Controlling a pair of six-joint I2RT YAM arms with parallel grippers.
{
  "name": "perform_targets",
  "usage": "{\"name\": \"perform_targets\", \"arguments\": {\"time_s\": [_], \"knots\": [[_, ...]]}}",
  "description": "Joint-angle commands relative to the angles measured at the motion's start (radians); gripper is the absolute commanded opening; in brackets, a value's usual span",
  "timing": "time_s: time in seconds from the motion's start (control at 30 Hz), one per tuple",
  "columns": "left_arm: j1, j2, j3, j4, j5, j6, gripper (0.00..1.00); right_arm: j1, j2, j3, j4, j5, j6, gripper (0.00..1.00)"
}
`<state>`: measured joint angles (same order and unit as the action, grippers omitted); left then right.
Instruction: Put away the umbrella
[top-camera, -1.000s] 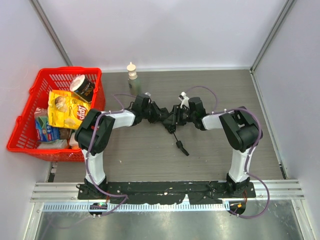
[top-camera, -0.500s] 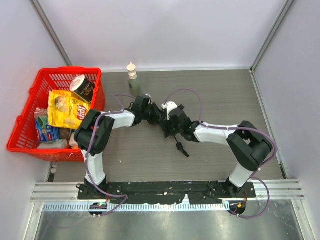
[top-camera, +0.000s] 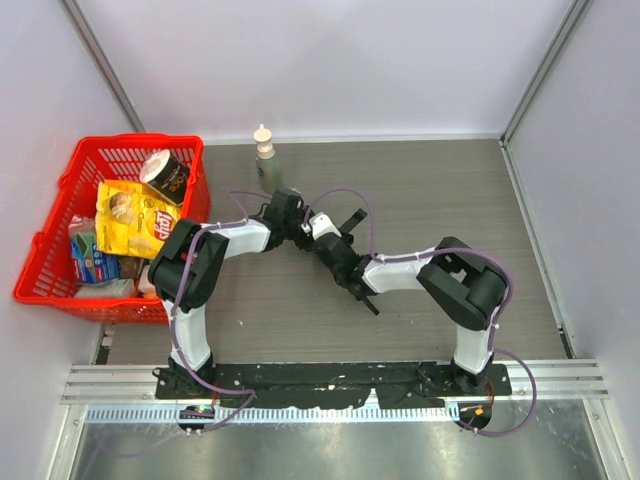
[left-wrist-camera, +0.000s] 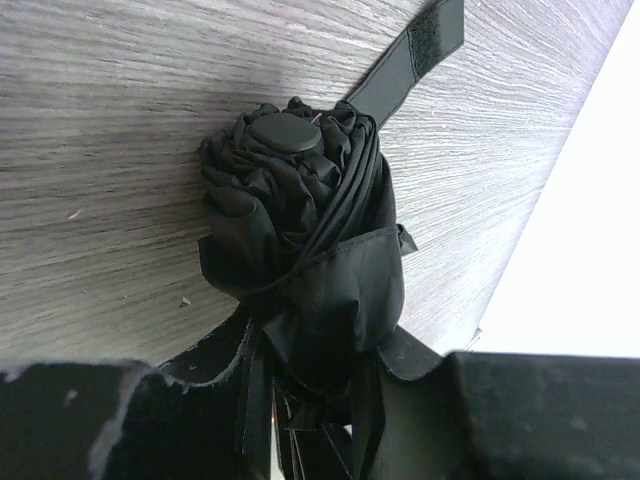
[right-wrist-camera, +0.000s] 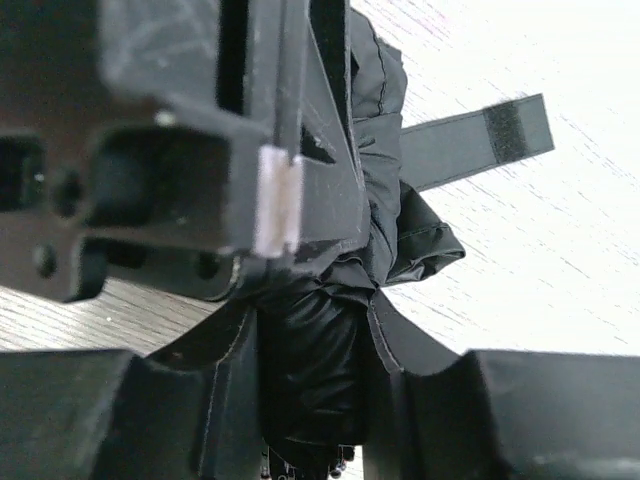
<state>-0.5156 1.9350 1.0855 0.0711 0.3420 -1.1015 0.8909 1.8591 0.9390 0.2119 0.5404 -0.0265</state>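
Lying on the grey wood-grain table (top-camera: 450, 190), mid-field, between the two arms: the umbrella (left-wrist-camera: 300, 240), black, collapsed, fabric loosely bunched and creased.

- Cap: round black button (left-wrist-camera: 283, 131) at the fabric end, facing the left wrist camera.
- Closure strap (left-wrist-camera: 410, 55): flat, unfastened, lying out across the table with its hook patch showing.
- Handle (top-camera: 366, 300): small and black, sticking out from under the right forearm toward the near edge.
- Left gripper (left-wrist-camera: 300, 370): clenched on the bunched fabric, which fills the gap between its fingers (left-wrist-camera: 60, 420).
- Right gripper (right-wrist-camera: 310, 370): likewise clamped on the fabric, directly opposite the left one and very close to it; the left gripper's body fills the upper left of the right wrist view.
- Red basket (top-camera: 60, 230): at the table's left edge, well apart from the umbrella, holding a yellow snack bag (top-camera: 135, 215) and a dark tub (top-camera: 165, 175).
- Bottle (top-camera: 263, 150): pale, upright, near the back wall.
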Motion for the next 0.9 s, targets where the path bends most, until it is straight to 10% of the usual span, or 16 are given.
{"name": "perform_targets", "arguments": {"time_s": [0.0, 0.2, 0.33, 0.4, 0.5, 0.87], "knots": [[-0.023, 0.038, -0.039, -0.283, -0.075, 0.041, 0.0, 0.008, 0.028, -0.034, 0.063, 0.081, 0.062, 0.01], [-0.027, 0.002, -0.036, -0.254, -0.097, 0.072, 0.0, -0.056, 0.014, -0.115, 0.05, -0.165, 0.224, 0.01], [-0.027, -0.016, -0.039, -0.212, -0.097, 0.1, 0.37, -0.157, 0.04, -0.222, 0.192, -0.559, 0.338, 0.01], [-0.027, -0.027, -0.045, -0.206, -0.104, 0.121, 0.76, -0.2, 0.067, -0.242, 0.233, -0.659, 0.374, 0.01], [-0.026, -0.05, -0.059, -0.197, -0.129, 0.143, 0.91, -0.244, 0.098, -0.259, 0.265, -0.758, 0.407, 0.01], [-0.003, -0.056, -0.035, -0.198, -0.143, 0.216, 0.95, -0.346, 0.164, -0.261, 0.372, -1.022, 0.517, 0.01]]}}
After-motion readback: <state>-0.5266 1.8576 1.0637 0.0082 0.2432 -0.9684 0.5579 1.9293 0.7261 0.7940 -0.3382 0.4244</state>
